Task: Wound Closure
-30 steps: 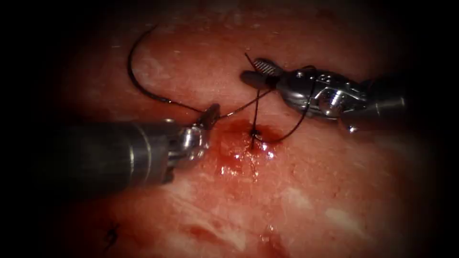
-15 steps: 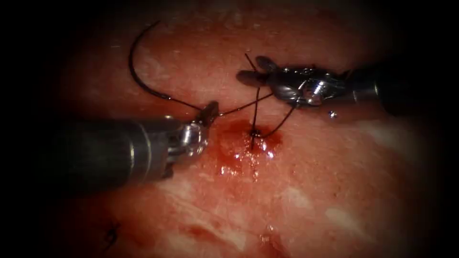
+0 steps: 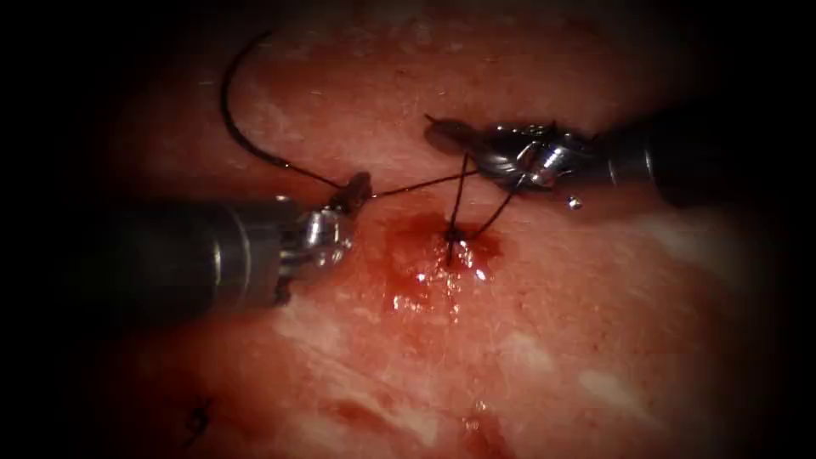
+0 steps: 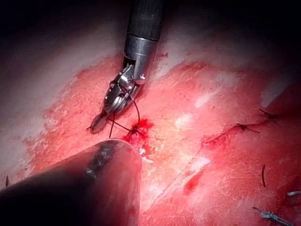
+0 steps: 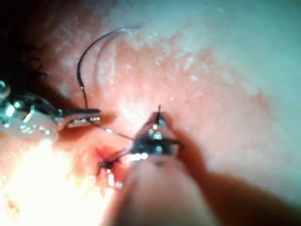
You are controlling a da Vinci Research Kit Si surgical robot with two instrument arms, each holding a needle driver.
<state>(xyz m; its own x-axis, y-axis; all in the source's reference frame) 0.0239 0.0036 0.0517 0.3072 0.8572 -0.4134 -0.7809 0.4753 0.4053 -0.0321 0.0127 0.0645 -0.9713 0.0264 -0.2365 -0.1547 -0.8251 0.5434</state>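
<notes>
The curved needle point(image 3: 224, 110) hangs free above the tissue point(image 3: 544, 323), left of the cut, out of the tissue. My left tool point(image 3: 354, 189) is shut on the thread point(image 3: 416, 182) just past the needle's tail end. From there the thread runs taut to the right and wraps around my right tool point(image 3: 444, 133). That tool is shut on the short thread end rising from the stitch point(image 3: 451, 235). The right wrist view has the needle point(image 5: 81, 70), the left tool point(image 5: 84, 114) and the right tool point(image 5: 158, 121) with a thread tip poking past it. The right tool point(image 4: 99, 120) also appears over the stitch in the left wrist view.
Red fluid point(image 3: 415, 255) pools around the stitch and below it. A finished stitch point(image 4: 243, 127) and another point(image 4: 268, 113) sit further along the cut. Loose cut thread ends point(image 4: 263, 175) lie on the tissue. A small dark knot point(image 3: 198, 418) lies at the lower left.
The right tool's jaws went from open to shut on the short thread end. The left tool drew back to the left with the thread, and the loop around the right tool drew tighter.
</notes>
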